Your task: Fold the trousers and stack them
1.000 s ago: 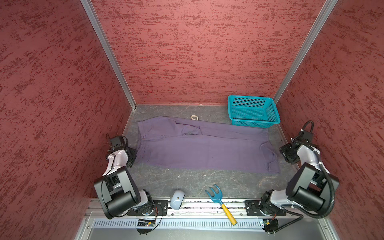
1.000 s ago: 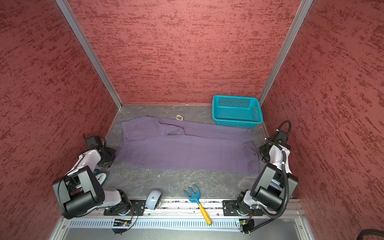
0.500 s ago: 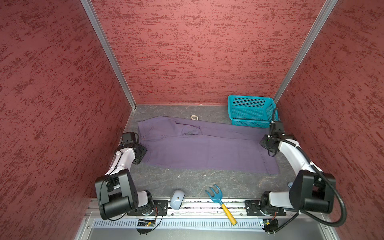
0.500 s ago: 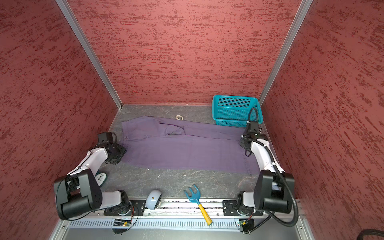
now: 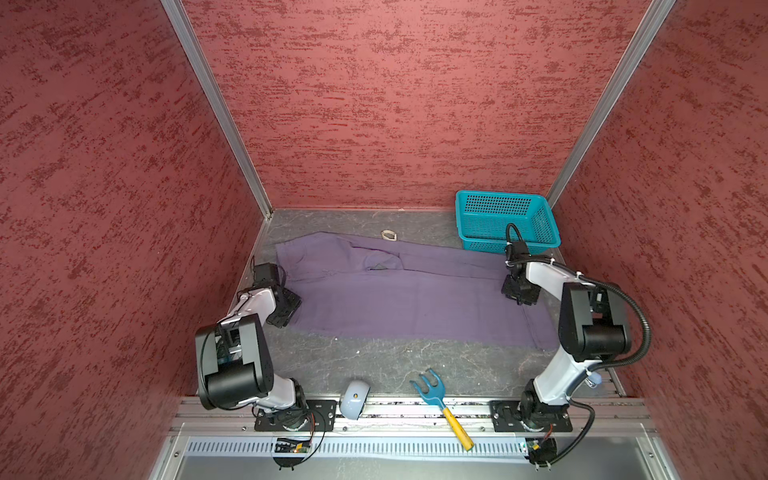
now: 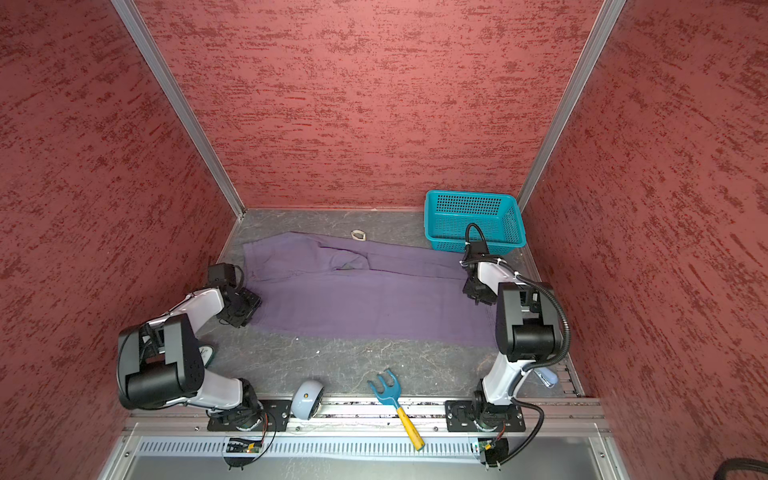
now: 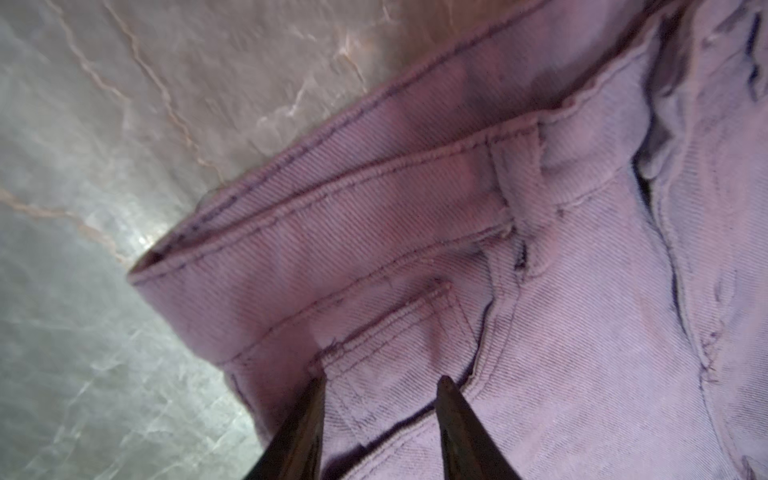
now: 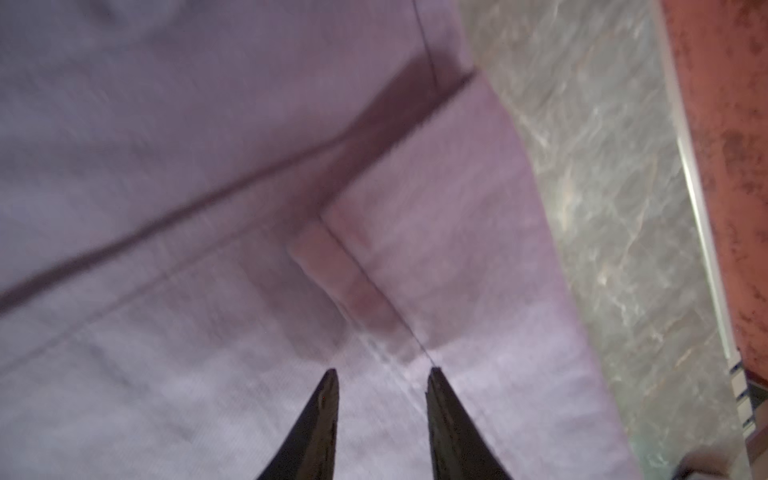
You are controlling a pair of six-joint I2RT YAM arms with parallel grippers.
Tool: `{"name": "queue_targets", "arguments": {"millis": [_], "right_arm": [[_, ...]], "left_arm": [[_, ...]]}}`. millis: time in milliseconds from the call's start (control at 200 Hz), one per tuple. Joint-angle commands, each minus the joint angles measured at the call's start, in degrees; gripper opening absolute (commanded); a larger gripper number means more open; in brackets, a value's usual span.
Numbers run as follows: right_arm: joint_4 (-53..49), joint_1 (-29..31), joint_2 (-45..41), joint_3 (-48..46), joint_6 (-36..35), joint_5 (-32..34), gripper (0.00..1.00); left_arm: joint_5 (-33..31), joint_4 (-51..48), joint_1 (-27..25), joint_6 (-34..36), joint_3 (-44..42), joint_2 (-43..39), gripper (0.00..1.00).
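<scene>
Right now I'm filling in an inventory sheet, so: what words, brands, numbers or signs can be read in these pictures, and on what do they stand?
No readable text anywhere.
trousers: plain cloth, only seams and stitching in the wrist views.
teal basket: no label shows.
blue rake: no marking shows.
round grey device: one orange dot, no letters.
small circuit board: too small to read.

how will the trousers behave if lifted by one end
Probably floppy: the trousers lie flat and creased, so a lifted end should sag. The stitched waistband looks thicker, likely a firmer hold than the leg hem.
</scene>
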Motion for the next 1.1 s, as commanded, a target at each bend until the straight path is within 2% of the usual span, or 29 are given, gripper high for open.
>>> {"name": "queue_targets", "arguments": {"millis": [0, 100, 286, 336, 441, 551, 701, 822, 1032, 1097], "right_arm": [[-0.1, 0.2, 2.6, 2.3, -0.2, 2.5, 0.37], [-0.6, 0.2, 4.6, 3.0, -0.1, 2.9, 0.36], [-0.5, 0.2, 5.2, 3.0, -0.4, 3.7, 0.36], [-0.7, 0.0, 5.4, 3.1, -0.6, 4.0, 0.31], [-1.4, -0.2, 6.0, 3.3, -0.8, 5.3, 0.14], [-2.1, -0.8, 5.4, 3.2, -1.1, 6.0, 0.07], [-3.6, -2.6, 2.7, 3.5, -1.9, 6.1, 0.00], [-5.2, -5.3, -1.0, 4.4, -2.8, 6.0, 0.00], [-5.5, -15.6, -7.6, 5.2, -2.8, -0.1, 0.00], [-5.5, -18.2, -8.0, 5.4, -2.3, -1.1, 0.11]], "left_arm": [[0.4, 1.6, -0.3, 0.6, 0.9, 1.0, 0.45], [0.7, 2.0, 0.6, 0.9, 0.7, 2.1, 0.40], [2.1, 3.0, 2.5, 1.3, 0.5, 3.2, 0.39], [2.1, 3.2, 2.5, 1.4, 0.5, 3.3, 0.38], [2.2, 3.3, 2.7, 1.4, 0.6, 3.8, 0.21], [2.2, 3.3, 3.2, 1.6, 0.7, 4.3, 0.00], [2.0, 3.0, 4.0, 1.8, 0.8, 4.2, 0.00], [1.5, 2.5, 4.8, 1.7, 0.8, 3.4, 0.00], [0.2, 1.2, 7.6, 0.6, -0.9, -0.1, 0.00], [0.3, 1.0, 9.8, 0.1, -1.8, -2.2, 0.00]]}}
